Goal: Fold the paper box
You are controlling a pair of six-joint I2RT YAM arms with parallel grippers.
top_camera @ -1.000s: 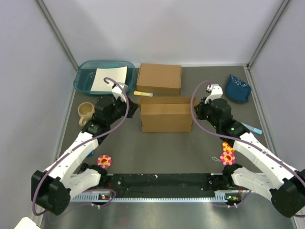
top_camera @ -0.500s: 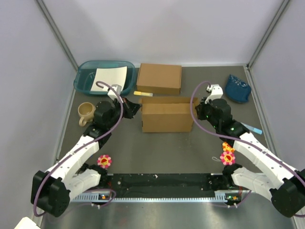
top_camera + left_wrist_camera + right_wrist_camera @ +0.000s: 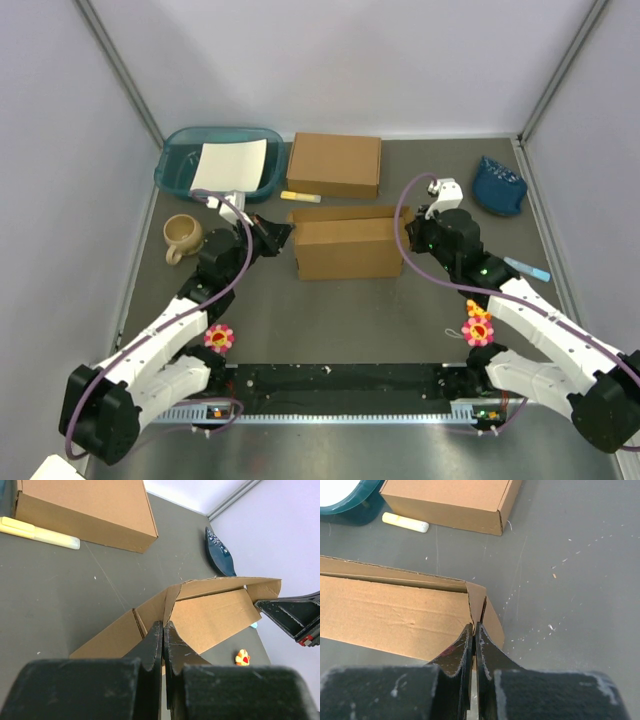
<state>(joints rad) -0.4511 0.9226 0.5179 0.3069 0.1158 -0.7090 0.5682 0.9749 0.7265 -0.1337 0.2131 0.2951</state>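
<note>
Both pincers are closed, each clamping an end of the box; the paper box point(image 3: 350, 248) lies between the tips of the left gripper point(image 3: 282, 232) and right gripper point(image 3: 409, 238), an end flap pinched in each. Best, I judge, to press both flaps inward evenly so the box does not slide
</note>
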